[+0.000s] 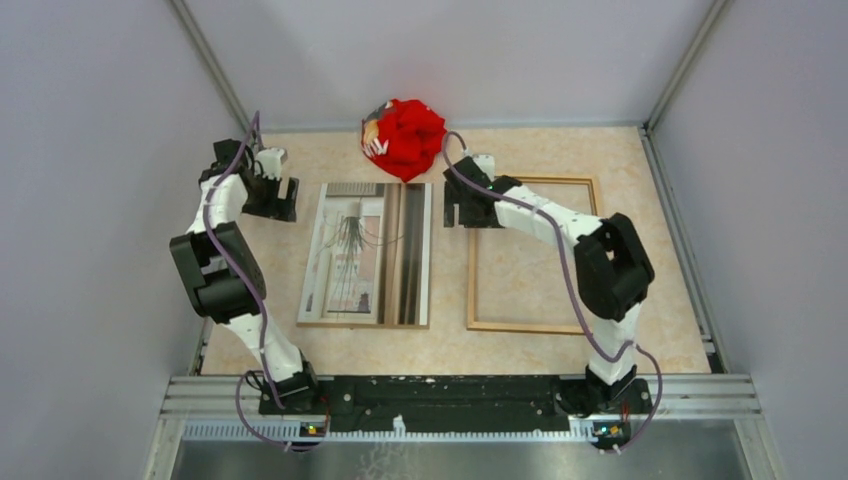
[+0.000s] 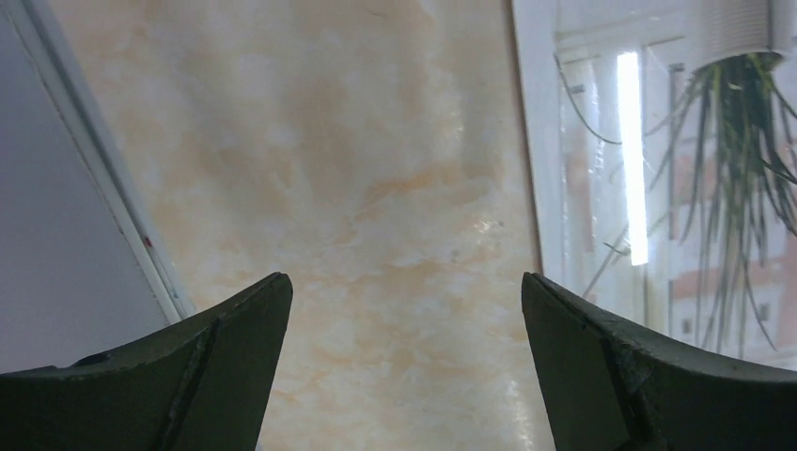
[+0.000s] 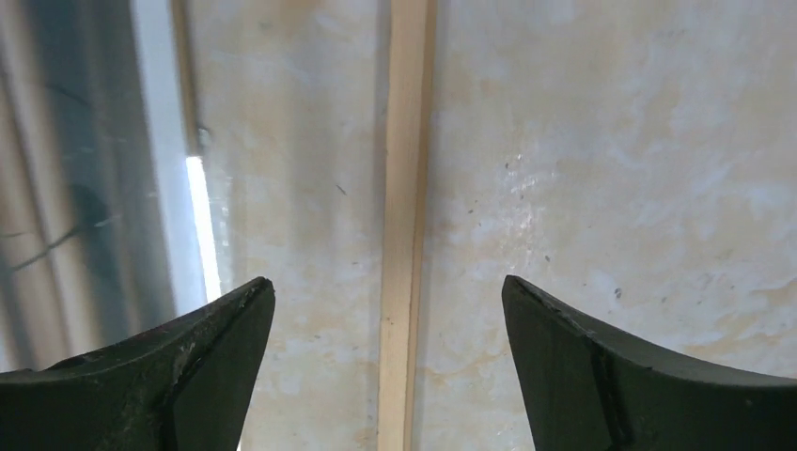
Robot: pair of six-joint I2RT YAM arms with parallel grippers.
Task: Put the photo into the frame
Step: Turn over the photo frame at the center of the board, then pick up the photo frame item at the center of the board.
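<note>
Robot test booth in a lab

Plain grey walls [image 1: 90, 150] on thin metal corner posts [image 1: 210, 60] box in a marble-patterned table [image 1: 450, 350]. A left arm [image 1: 215, 270] and a right arm [image 1: 610, 265], trailing purple cables [image 1: 262, 340], are bolted to an aluminium rail [image 1: 700, 385] at its near edge. The only homely things are a photo [image 1: 365, 255], a frame [image 1: 470, 285] and a red cloth bundle [image 1: 405, 135] on the tabletop.
</note>
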